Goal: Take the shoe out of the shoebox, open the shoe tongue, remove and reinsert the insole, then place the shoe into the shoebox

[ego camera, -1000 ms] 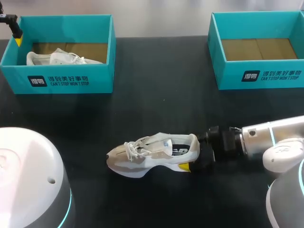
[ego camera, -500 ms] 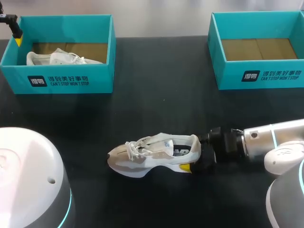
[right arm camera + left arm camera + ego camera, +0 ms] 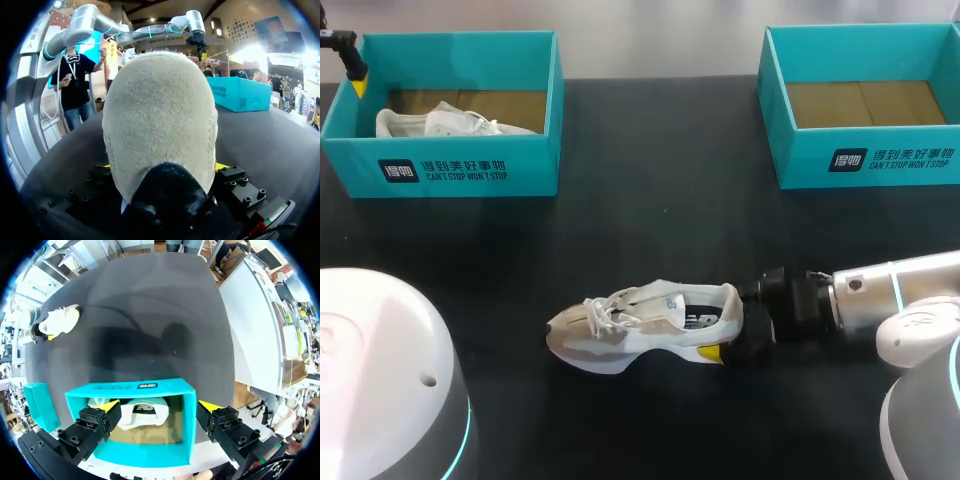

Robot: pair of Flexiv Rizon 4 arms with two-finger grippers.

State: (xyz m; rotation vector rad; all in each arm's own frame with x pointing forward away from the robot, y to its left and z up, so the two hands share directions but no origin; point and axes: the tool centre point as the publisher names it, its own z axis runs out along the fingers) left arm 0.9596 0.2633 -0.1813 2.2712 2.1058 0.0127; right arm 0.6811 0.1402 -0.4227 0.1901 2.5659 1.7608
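A white and beige shoe (image 3: 640, 325) lies on its sole in the middle of the black table, toe to the left. My right gripper (image 3: 725, 332) comes in from the right and is shut on the shoe's heel, one yellow tip showing at the sole. In the right wrist view the beige heel (image 3: 160, 110) fills the space between the fingers (image 3: 227, 175), which press it from both sides. My left gripper (image 3: 157, 412) hangs open above the left teal shoebox (image 3: 460, 165), far from the shoe. That box holds a second white shoe (image 3: 142, 412).
An empty teal shoebox (image 3: 865, 155) with a cardboard floor stands at the back right. The left shoebox (image 3: 145, 452) sits at the back left. Open black table lies between the boxes and around the shoe.
The right gripper drew back slightly to the right with the shoe's heel in it, then stopped. The left arm has not moved.
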